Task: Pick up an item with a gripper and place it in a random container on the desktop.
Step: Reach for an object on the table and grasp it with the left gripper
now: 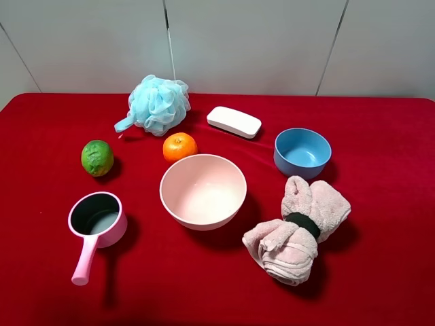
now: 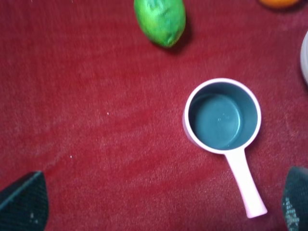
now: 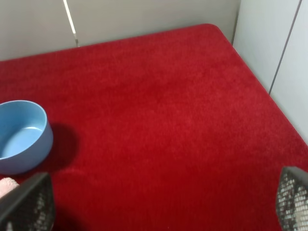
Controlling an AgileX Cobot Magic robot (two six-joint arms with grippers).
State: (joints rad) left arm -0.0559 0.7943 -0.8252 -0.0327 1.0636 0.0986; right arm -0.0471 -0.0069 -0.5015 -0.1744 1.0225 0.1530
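Landmark: the large pale pink bowl (image 1: 202, 192) stands upright and empty near the middle of the red-clothed desktop (image 1: 380, 278).
Green fruit (image 1: 97, 157): it lies on the cloth well to the left of the pink bowl and a little further back, touching nothing.
Orange (image 1: 179, 147): it sits just behind the pink bowl's left rim, close to it but apart.
Pink saucepan (image 1: 97, 221): it is left of the pink bowl and nearer the front edge, upright, with a dark inside and its handle pointing toward the front.
Blue bowl (image 1: 302, 152): it is to the right of the pink bowl and further back, upright and empty.
Rolled towel (image 1: 297, 227): it lies to the right of the pink bowl and slightly forward, bound with a dark band (image 1: 303, 225).
Blue bath puff (image 1: 158, 104): it is behind the pink bowl and to the left, beyond the orange.
White case (image 1: 234, 121): it lies behind the pink bowl, near the back of the cloth.
Left gripper (image 2: 159, 202): its fingers (image 2: 21, 204) are spread wide and hold nothing; its camera looks down on the saucepan and the green fruit, to the left of the pink bowl.
Right gripper (image 3: 160, 199): its fingers (image 3: 29, 204) are also spread wide with nothing between them, over bare cloth on the far side of the blue bowl from the pink bowl.
High view: neither arm shows in it.
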